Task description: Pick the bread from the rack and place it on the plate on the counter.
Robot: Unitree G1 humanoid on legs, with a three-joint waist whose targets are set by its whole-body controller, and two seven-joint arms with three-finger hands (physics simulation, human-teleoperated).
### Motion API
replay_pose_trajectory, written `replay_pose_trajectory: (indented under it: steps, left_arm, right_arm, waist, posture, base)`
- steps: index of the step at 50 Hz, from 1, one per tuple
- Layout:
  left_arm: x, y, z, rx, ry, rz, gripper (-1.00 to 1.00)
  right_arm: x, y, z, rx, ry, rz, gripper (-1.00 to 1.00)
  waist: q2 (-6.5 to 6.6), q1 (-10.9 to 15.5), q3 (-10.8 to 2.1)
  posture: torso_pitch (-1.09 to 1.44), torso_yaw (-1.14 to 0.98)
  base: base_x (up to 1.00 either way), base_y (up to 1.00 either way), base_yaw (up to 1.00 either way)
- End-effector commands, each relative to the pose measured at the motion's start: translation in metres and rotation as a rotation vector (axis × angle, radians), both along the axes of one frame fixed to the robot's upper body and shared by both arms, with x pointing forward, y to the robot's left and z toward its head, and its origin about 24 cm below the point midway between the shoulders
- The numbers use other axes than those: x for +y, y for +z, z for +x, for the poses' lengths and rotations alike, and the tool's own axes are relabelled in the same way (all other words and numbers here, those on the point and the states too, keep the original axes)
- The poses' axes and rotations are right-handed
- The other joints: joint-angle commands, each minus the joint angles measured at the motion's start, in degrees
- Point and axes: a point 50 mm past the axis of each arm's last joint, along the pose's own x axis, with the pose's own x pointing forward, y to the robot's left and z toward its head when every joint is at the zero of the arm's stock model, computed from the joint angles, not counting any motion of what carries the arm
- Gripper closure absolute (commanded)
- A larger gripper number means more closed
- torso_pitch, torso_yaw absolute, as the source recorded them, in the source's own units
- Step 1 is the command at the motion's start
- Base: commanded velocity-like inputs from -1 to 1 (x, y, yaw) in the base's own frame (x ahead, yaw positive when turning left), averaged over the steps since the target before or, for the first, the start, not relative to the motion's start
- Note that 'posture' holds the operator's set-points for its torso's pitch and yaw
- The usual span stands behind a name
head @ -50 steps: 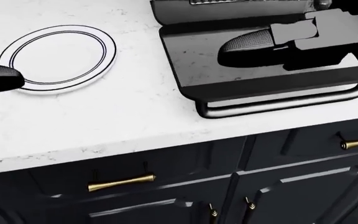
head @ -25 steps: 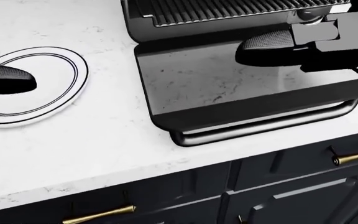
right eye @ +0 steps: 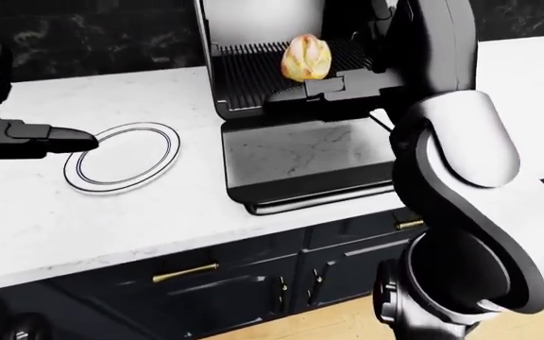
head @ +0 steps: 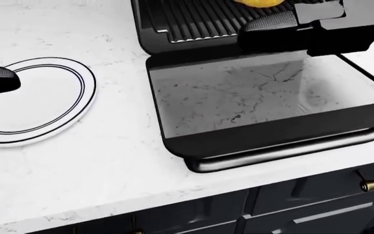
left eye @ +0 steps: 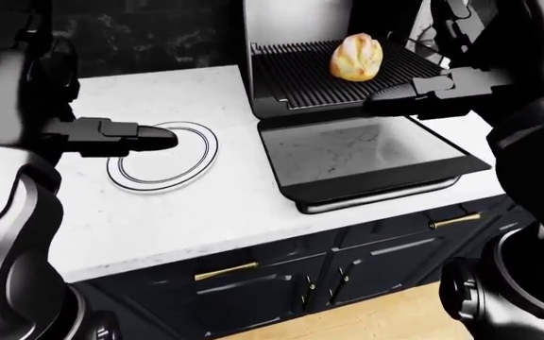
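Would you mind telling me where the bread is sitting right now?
In the left-eye view the bread lies near the top centre on the ribbed rack, just above the right hand and well right of the plate.

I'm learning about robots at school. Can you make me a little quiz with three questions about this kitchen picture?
1. True or false: the bread is already on the plate.
2. Where does the bread lie? A) on the rack inside the open oven B) on the oven door C) on the white counter
3. Fill in: the left hand reaches over the ____.

Key
1. False. The bread is on the rack and the plate has no food on it.
2. A. The right hand is near the bread and does not hold it.
3. Plate.
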Motion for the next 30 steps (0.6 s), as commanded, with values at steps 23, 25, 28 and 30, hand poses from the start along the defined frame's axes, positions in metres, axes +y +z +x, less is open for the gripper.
replay_pose_trajectory:
  steps: [23, 25, 28, 30]
  left_arm:
    - [-0.002, 0.012, -0.002, -0.070, -0.004, 0.008, -1.00]
    - [-0.002, 0.011, -0.002, -0.069, -0.004, 0.007, -1.00]
    - [-0.001, 0.010, -0.002, -0.069, -0.003, 0.007, -1.00]
    - [-0.002, 0.009, -0.002, -0.065, -0.006, 0.008, -1.00]
  right_arm:
    - [-0.008, 0.033, 0.076, 0.136, -0.118, 0.014, -1.00]
    - [-0.007, 0.032, 0.081, 0.141, -0.120, 0.011, -1.00]
    - [-0.008, 0.030, 0.089, 0.150, -0.128, 0.008, -1.00]
    - [-0.008, 0.030, 0.095, 0.155, -0.133, 0.004, -1.00]
  waist:
    - [0.89, -0.5, -1.38]
    - [0.95, -0.5, -1.46]
    - [1.08, -0.5, -1.57]
    - [1.14, -0.5, -1.65]
  posture:
    - [0.00, 0.00]
    - [0.00, 0.00]
    - [0.00, 0.00]
    - [0.00, 0.00]
  base:
    - [0.00, 0.00, 0.00]
    - [0.00, 0.00, 0.00]
    - [0.00, 0.00, 0.00]
    - [0.00, 0.00, 0.00]
